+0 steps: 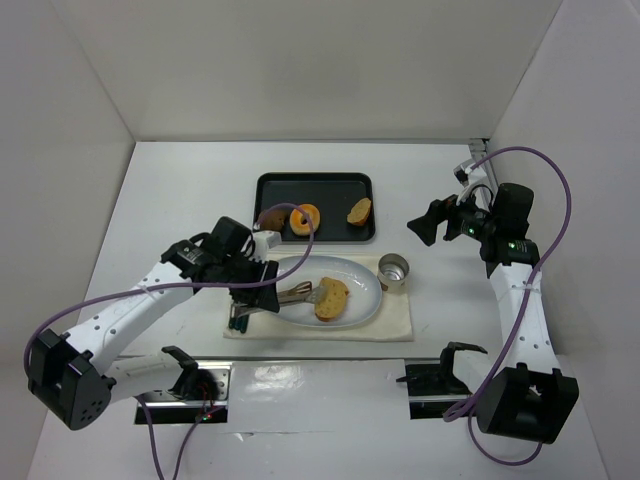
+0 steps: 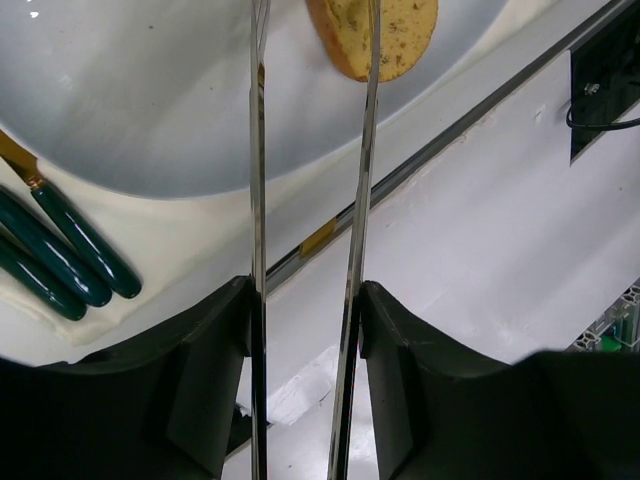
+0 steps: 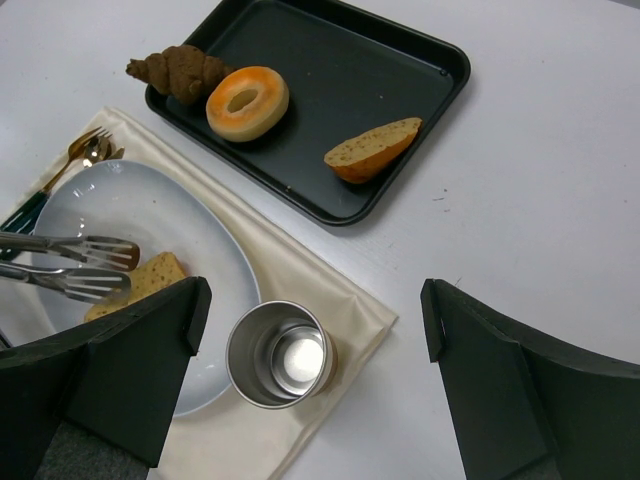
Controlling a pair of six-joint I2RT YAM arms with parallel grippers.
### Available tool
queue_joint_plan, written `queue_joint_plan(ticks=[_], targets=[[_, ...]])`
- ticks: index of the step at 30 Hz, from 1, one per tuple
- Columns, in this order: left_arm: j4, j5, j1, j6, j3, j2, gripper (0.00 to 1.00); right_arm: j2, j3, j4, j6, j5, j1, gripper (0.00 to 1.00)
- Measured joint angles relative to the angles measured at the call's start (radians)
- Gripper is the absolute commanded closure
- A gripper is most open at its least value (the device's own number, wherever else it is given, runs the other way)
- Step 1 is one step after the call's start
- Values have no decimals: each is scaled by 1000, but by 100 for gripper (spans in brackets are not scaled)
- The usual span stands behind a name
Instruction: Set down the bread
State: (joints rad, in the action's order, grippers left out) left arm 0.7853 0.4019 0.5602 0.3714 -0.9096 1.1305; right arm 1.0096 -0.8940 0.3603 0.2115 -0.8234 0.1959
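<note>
The flat golden-brown bread slice [image 1: 332, 298] lay on the pale oval plate [image 1: 362, 277], which rested on a cream cloth [image 1: 395, 325] on the white tabletop [image 1: 180, 190]. The left end effector [image 1: 255, 285] was clamped on slim metal tongs [image 1: 297, 292], whose spread tips reached the slice's edge. The right end effector [image 1: 427, 221] hung wide open, empty, beyond a steel cup [image 1: 393, 269].

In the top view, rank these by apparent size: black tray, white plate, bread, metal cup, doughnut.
1. black tray and white plate: about alike, not ranked
2. bread
3. doughnut and metal cup: too close to call
</note>
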Motion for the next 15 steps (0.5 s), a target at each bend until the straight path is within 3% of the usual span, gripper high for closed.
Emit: queue_joint_plan(ticks=[6,15], targets=[[39,-39,0,0,-34,-10,43,0,0,0,0,0,0,0],[96,-129,-73,-3,-259,-72,48,0,0,0,0,0,0,0]])
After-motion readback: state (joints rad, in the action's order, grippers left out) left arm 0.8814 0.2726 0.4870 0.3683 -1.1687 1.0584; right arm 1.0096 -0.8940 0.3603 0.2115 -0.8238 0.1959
